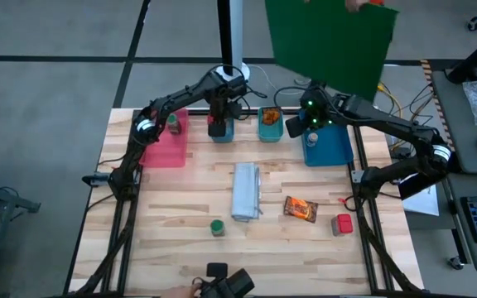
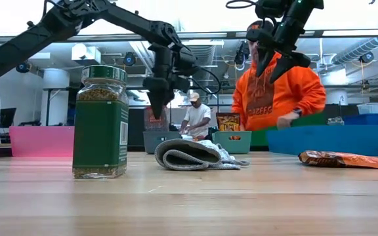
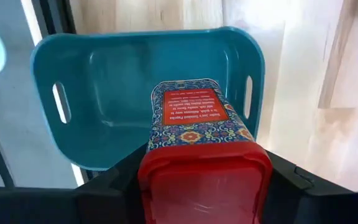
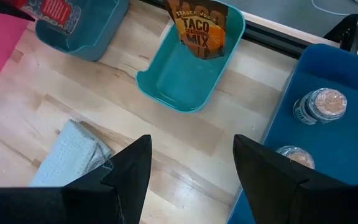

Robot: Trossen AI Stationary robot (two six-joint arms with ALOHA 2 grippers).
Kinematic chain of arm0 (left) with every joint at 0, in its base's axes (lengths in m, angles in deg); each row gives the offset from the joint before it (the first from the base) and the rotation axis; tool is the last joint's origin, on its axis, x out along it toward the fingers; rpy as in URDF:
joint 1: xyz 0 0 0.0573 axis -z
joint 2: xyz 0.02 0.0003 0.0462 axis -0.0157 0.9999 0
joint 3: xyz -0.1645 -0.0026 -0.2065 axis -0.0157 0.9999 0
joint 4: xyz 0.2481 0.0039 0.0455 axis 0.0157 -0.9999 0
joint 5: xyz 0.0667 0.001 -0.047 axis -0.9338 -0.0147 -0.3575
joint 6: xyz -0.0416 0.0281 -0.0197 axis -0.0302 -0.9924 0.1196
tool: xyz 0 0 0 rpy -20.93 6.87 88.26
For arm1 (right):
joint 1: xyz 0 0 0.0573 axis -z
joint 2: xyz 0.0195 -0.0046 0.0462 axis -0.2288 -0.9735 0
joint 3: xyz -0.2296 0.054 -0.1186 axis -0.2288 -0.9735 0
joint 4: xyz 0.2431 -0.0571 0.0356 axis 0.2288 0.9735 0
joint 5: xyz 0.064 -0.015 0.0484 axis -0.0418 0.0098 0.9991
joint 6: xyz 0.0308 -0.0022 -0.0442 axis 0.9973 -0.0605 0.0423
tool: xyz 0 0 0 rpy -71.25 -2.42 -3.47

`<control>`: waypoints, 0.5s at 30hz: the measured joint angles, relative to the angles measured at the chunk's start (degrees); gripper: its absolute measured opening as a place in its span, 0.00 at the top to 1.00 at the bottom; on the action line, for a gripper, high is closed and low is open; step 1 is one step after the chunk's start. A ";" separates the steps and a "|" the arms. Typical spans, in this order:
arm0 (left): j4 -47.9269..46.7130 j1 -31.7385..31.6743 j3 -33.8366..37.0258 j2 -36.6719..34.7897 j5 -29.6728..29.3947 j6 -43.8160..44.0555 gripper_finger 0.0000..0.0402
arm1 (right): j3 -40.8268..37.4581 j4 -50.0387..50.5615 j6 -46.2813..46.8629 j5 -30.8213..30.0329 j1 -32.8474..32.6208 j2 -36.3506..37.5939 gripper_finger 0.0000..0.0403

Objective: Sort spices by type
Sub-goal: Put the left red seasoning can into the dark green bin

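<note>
My left gripper [image 1: 219,124] points down over a small teal tray [image 3: 61,68] at the table's far side, shut on a small red box [image 3: 194,118] with a patterned label. My right gripper [image 4: 191,162] hangs open and holds nothing, above the table beside the blue tray [image 1: 334,149]. That tray holds two pale-lidded jars [image 4: 319,106]. A taco mix packet [image 4: 197,28] leans in the second teal tray [image 1: 270,124]. One green-lidded jar [image 1: 173,124] stands in the pink tray [image 1: 164,145]. Another jar [image 1: 217,226], an orange packet [image 1: 300,209] and a red box [image 1: 343,223] rest on the table. My left gripper pinches the red box at its red lid end [image 3: 204,180] between its two fingers [image 3: 114,186], one on each side. The fingers come from above and point down. The box hangs below them, its other end toward the teal tray's floor and clear of it.
A folded grey-white cloth [image 1: 247,190] lies mid-table. Behind the far edge a person in an orange hoodie [image 2: 277,92] stands, with a green board [image 1: 330,41] over that edge. Bare wood shows at the near left of the table.
</note>
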 joint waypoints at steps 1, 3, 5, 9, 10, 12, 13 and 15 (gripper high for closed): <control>0.54 0.00 0.21 0.00 0.00 0.00 0.52 | 0.01 -0.01 -0.02 0.00 0.00 0.00 0.47; 2.21 0.00 0.62 -0.01 0.01 0.01 0.52 | 0.01 -0.03 -0.19 -0.02 0.00 -0.01 0.47; 3.78 0.00 1.39 -0.02 0.02 0.00 0.52 | -0.01 -0.03 -0.39 -0.04 0.00 -0.11 0.47; 4.75 0.00 2.98 0.00 0.72 0.02 0.52 | 0.00 -0.05 -0.45 -0.06 0.00 -0.15 0.47; 4.61 0.00 3.13 -0.01 0.70 0.02 0.52 | 0.01 -0.05 -0.31 -0.07 0.00 -0.15 0.47; 4.83 0.00 3.00 -0.02 0.70 0.02 0.52 | 0.01 -0.05 0.00 -0.07 0.00 -0.15 0.47; 4.79 0.00 2.73 0.00 0.70 0.02 0.52 | 0.01 -0.05 0.02 -0.08 0.00 -0.15 0.47; 5.76 -0.02 2.34 -0.02 0.70 -0.23 0.52 | 0.01 -0.06 0.09 -0.09 0.00 -0.15 0.47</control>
